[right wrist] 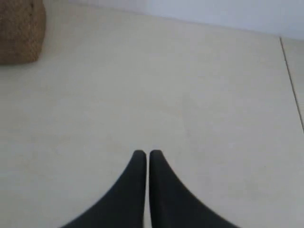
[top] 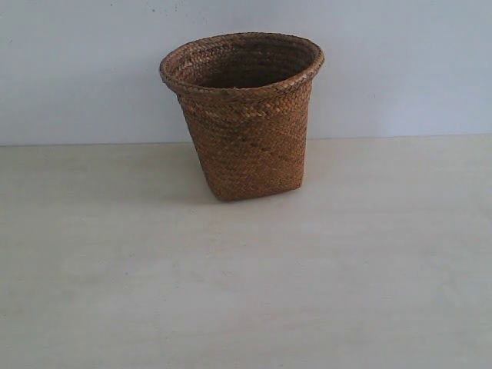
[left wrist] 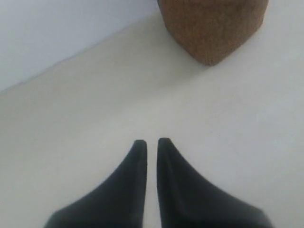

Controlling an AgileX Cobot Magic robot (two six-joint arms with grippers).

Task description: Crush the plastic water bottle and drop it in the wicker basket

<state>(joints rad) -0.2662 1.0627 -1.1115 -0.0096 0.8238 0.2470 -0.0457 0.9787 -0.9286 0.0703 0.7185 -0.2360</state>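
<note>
Left pincer [left wrist: 151, 141]: pressed almost together, just a thin slit between the two black fingers [left wrist: 128, 190], nothing pinched, tips over pale table [left wrist: 95, 118]. Right pincer [right wrist: 144, 153]: pressed together as well, slit thinner, nothing between its fingers [right wrist: 175, 199], tips over the same pale top. Basket [top: 244, 131]: brown woven wicker, upright on the table, wide rolled rim up, narrower squarish base down, near the grey wall [top: 77, 69] behind it. Relative to left pincer: basket [left wrist: 211, 28] ahead of the tips and off toward the right pincer's side, well apart, no contact; only lower wall and base corner caught in the left wrist view. Relative to right pincer: basket [right wrist: 19, 33] ahead of the tips and off toward the left pincer's side, well apart, no contact; only a bit of lower wall and base at the frame edge in the right wrist view. So basket between the two pincers and forward of both. Basket inside: dark, upper inner wall visible in the exterior view, bottom hidden, contents cannot tell. Thin dark seam [right wrist: 292, 80] in the table, ahead of right pincer on the side away from the basket, well apart from the tips.
</note>
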